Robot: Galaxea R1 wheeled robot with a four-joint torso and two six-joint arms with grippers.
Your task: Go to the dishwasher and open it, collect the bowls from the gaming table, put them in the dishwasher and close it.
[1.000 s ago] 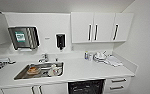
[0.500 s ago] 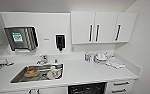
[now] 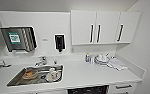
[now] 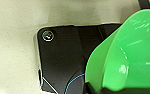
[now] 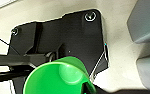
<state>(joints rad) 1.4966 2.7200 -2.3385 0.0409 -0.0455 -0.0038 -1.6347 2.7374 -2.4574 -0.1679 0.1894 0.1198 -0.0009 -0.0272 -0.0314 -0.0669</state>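
We're facing the kitchen wall, and the white tabletop [image 3: 91, 73] runs the whole width, left to right. Above it on the right hang white wall cabinets [image 3: 104, 27] with dark vertical handles. Down at the near edge, right of centre, there's a dark opening under the tabletop: that's the dishwasher [image 3: 88, 90], and only its top strip is in sight. Just right of it sits a white drawer [image 3: 123, 87] with a short handle.

Set into the tabletop on the left is the steel sink [image 3: 16, 80], with dishes lying inside it and a tap [image 3: 42, 60] at its far rim. On the wall above hangs a steel towel dispenser [image 3: 19, 38], and to its right a small dark soap dispenser [image 3: 59, 42]. Far right on the tabletop: a stack of white crockery [image 3: 101, 59], a small bottle [image 3: 87, 58] beside it, and a folded cloth [image 3: 117, 63].

At the wrists now: a green bowl [image 4: 126, 55] looms large by the left arm, and a green bowl [image 5: 58, 77] sits close by the right arm too. The jaws themselves I can't make out on either side, so open or closed, I cannot tell.
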